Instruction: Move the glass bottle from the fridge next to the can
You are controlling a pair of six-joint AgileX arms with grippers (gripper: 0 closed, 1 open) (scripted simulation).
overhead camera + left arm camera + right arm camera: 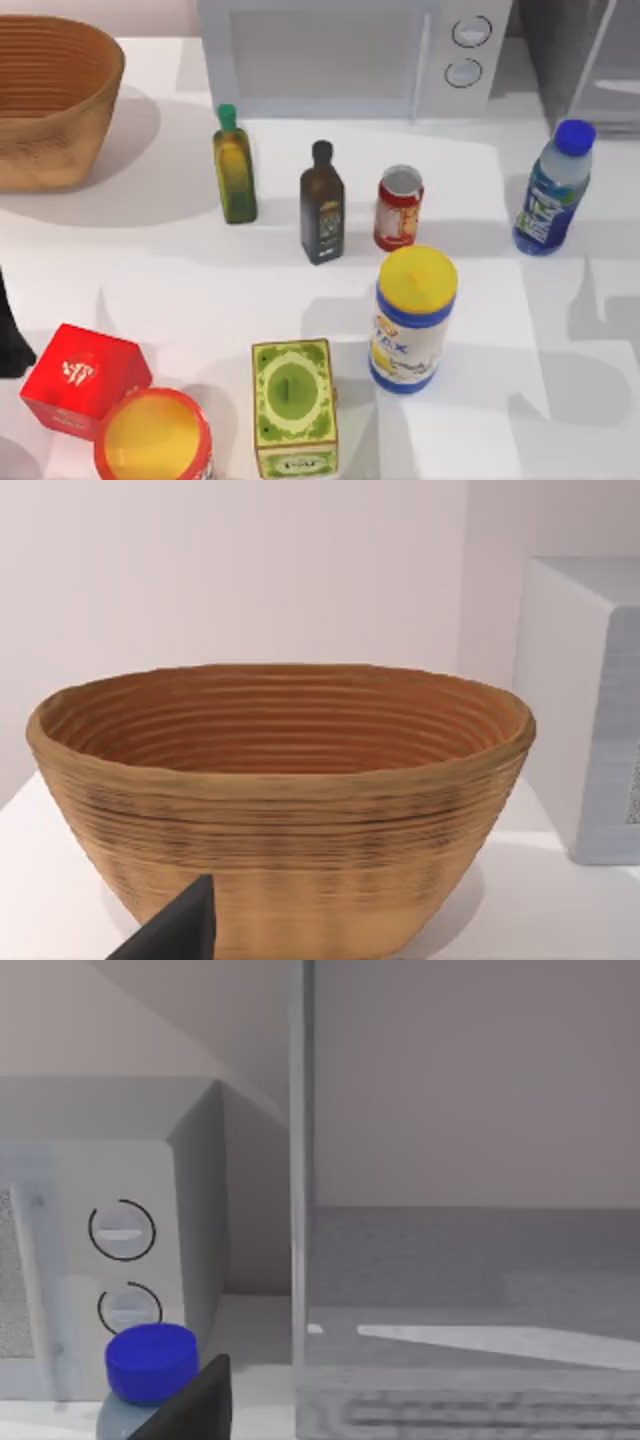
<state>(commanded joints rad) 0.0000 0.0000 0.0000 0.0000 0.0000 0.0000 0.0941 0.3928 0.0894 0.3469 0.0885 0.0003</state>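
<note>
A dark finger [190, 1405] of the right claw was seen just beside the glass bottle [552, 190]; its grip could not be told. The bottle stood right of the can [398, 208], well apart, below the fridge [590, 50], which was cut off.

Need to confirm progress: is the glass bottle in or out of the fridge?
Out. The glass bottle stands upright on the table in front of the fridge, well right of the can.

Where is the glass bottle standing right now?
In the top view the glass bottle stands upright on the table's right side, in front of the fridge and apart from the can to its left.
</note>
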